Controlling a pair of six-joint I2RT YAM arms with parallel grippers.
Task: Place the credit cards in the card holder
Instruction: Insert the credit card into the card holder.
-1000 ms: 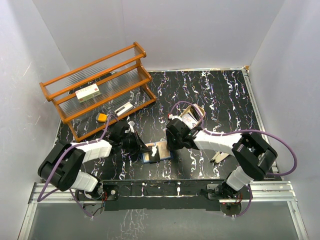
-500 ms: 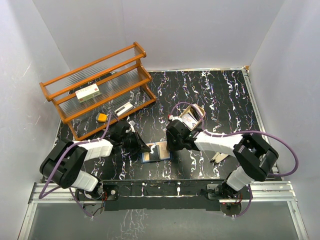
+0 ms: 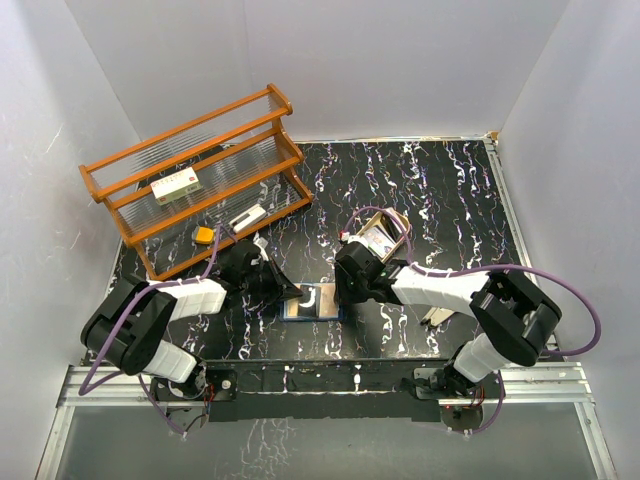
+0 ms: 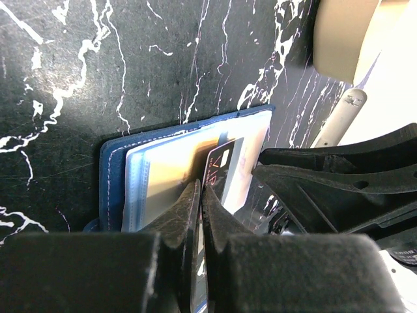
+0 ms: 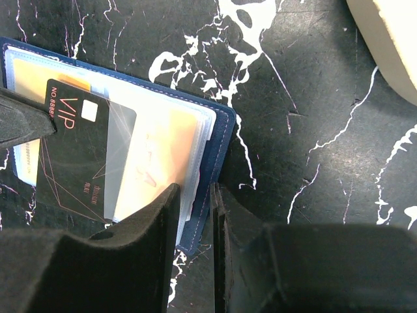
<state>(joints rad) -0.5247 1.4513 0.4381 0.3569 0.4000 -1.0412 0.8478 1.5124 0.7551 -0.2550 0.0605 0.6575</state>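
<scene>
The card holder lies open on the black marbled table, navy outside, with clear pockets and a gold card inside. My left gripper is shut on a dark credit card marked VIP, whose far edge sits under a clear pocket of the holder. My right gripper is shut on the holder's right edge, one finger on the pockets and one outside the navy cover. In the top view the left gripper and the right gripper are a little apart at the holder.
A wooden rack stands at the back left with a white box on a shelf. An oval tan tray sits just behind the right gripper. Pale flat pieces lie beside the right arm.
My left gripper has edged slightly toward the back with the dark card. The right gripper has stayed on the holder's edge.
</scene>
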